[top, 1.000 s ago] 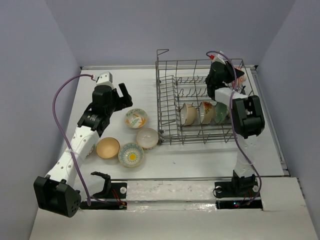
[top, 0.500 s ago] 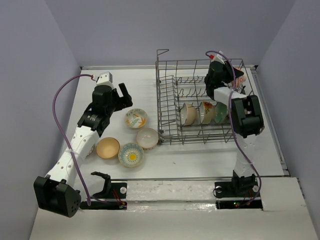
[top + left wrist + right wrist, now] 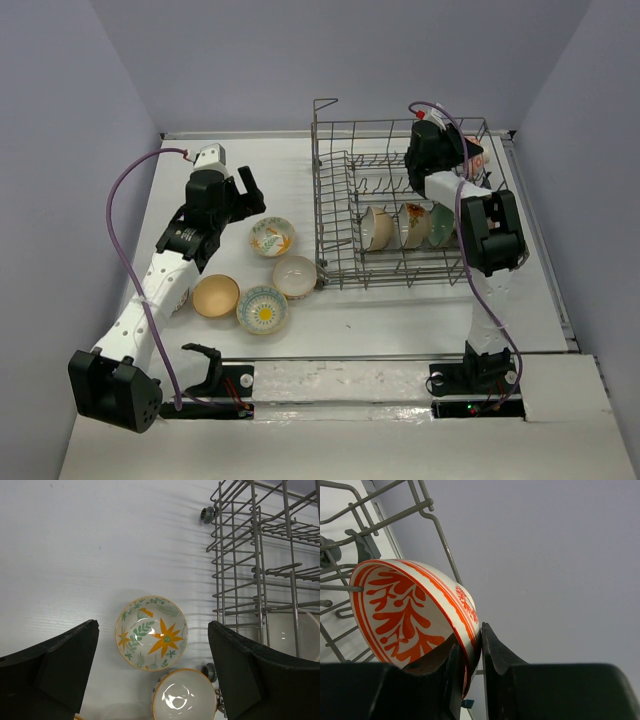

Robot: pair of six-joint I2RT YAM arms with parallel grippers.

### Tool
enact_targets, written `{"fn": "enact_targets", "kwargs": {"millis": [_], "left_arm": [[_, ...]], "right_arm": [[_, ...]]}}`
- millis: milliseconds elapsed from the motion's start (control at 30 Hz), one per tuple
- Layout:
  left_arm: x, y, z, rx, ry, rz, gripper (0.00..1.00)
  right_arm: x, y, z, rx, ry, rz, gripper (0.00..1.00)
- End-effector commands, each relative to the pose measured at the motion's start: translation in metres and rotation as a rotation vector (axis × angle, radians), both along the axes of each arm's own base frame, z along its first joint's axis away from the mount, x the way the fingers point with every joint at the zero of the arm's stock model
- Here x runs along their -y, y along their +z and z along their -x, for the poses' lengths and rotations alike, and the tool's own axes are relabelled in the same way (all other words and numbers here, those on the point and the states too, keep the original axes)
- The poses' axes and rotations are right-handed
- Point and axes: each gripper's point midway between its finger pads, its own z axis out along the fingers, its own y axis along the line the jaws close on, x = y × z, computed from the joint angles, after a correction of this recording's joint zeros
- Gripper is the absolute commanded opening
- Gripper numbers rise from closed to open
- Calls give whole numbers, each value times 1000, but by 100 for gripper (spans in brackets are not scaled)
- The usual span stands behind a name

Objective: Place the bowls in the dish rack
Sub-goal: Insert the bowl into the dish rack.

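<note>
Inspecting rt gripper first: its two fingers are pinching the wall of the red-orange patterned bowl at the rim, one finger on each side, both appearing to be touching it. Bowl is standing on edge, tilted, and a rack wire is meeting its rim at the left of the wrist view. In the top view this pair is sitting at the upper right corner of the dish rack, up among the tall side wires; whether the bowl is resting on the rack floor, cannot tell.

Three bowls are standing on edge in a row between tines in the lower right part of the rack: a cream bowl, a second pale bowl beside it, and a teal bowl nearest the rt arm.

Lt gripper is hanging over the table left of centre, fingers spread wide and holding nothing. Per wrist view, the floral bowl is lying upright on the table directly under the gap, apart from both fingers.

Five bowls are waiting on the table, clustered just left of the rack: the floral bowl; the white bowl below it, close against the rack's lower left corner; the tan bowl; one partly hidden under the lt arm; and the blue-rimmed bowl w/ yellow centre, touching or nearly touching the tan one.
</note>
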Motion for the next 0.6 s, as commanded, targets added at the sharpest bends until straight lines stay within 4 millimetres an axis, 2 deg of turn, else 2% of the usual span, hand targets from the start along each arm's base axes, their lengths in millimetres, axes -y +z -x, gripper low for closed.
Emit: {"fn": "enact_targets", "kwargs": {"millis": [0, 400, 567], "left_arm": [[2, 9, -4, 40, -5, 16, 99], [1, 9, -4, 42, -2, 16, 99], [1, 9, -4, 42, -2, 16, 99]], "right_arm": [[-8, -25, -14, -4, 41, -45, 24], [-15, -43, -23, -1, 76, -137, 27], [-19, -45, -27, 14, 92, -187, 35]]}}
